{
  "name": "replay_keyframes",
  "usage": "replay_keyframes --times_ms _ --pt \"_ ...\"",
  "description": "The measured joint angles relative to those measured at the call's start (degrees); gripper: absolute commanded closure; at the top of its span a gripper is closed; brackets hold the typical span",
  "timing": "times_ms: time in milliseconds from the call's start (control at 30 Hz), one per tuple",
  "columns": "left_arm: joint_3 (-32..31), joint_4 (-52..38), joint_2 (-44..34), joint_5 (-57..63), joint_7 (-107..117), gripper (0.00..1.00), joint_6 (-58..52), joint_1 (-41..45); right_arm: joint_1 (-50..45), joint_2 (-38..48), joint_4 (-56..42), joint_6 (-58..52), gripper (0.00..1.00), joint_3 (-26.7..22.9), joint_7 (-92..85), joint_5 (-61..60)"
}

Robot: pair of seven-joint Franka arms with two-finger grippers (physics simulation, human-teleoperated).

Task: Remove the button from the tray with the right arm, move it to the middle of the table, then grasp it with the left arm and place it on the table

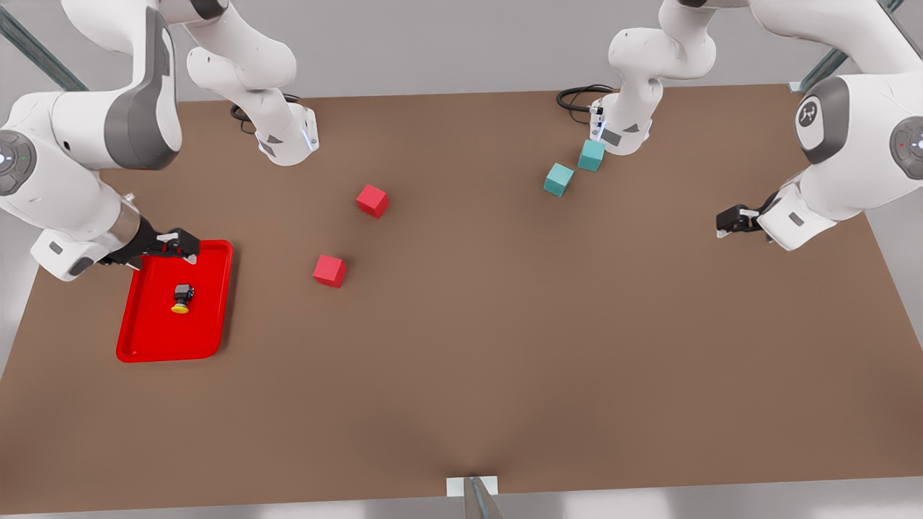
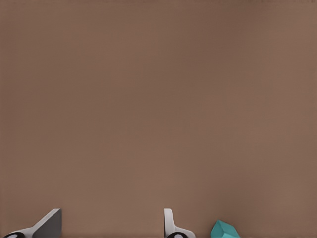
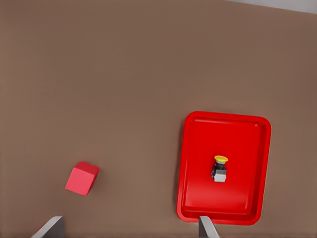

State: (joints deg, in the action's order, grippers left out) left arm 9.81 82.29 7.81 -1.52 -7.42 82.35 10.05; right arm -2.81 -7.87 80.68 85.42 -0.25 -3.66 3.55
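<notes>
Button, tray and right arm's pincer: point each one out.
button (image 1: pixel 182 298), front view, on its black body and yellow cap.
tray (image 1: pixel 213 303), front view, bare red floor beside the button.
right pincer (image 1: pixel 189 246), front view, between its fingertips over the tray's far rim.

Two red cubes (image 1: pixel 372 200) (image 1: pixel 329 271) are seen left of centre, well apart — two teal cubes (image 1: pixel 591 155) (image 1: pixel 558 179) lie farther right, nearly touching.

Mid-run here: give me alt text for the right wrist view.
A red tray on the brown table holds the yellow-capped button lying near its middle. A red cube sits apart on the table, and the right gripper fingers are spread open.
</notes>
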Motion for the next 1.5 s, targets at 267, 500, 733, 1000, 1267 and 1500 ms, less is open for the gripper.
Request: replay_keyframes --times_ms 267,500,733,1000,1267,1500 --pt "0.0 0.0 0.4 0.0 0.2 0.0 0.2 0.0 11.4 -4.5 20.6 11.6 0.0 -0.2 -0.4 0.3" --pt "0.0 0.0 0.6 -0.2 0.3 0.0 0.3 0.0 18.1 -13.4 26.8 27.0 0.0 -0.5 -1.0 1.2" --pt "0.0 0.0 0.6 -0.2 0.4 0.0 0.3 0.0 22.4 -15.1 35.5 42.6 0.0 -0.5 -3.1 0.6" --pt "0.0 0.0 0.9 -0.2 0.5 0.0 0.3 0.0 24.8 -16.0 39.4 49.2 0.0 -0.4 -13.6 0.2" --pt "0.0 0.0 1.0 -0.2 0.5 0.0 0.3 0.0 26.0 -16.9 40.2 51.1 0.0 -0.5 -22.1 0.1" --pt "0.0 0.0 1.0 -0.2 0.5 0.0 0.3 -0.1 26.0 -19.0 40.1 51.4 0.0 -0.4 -24.9 0.1"
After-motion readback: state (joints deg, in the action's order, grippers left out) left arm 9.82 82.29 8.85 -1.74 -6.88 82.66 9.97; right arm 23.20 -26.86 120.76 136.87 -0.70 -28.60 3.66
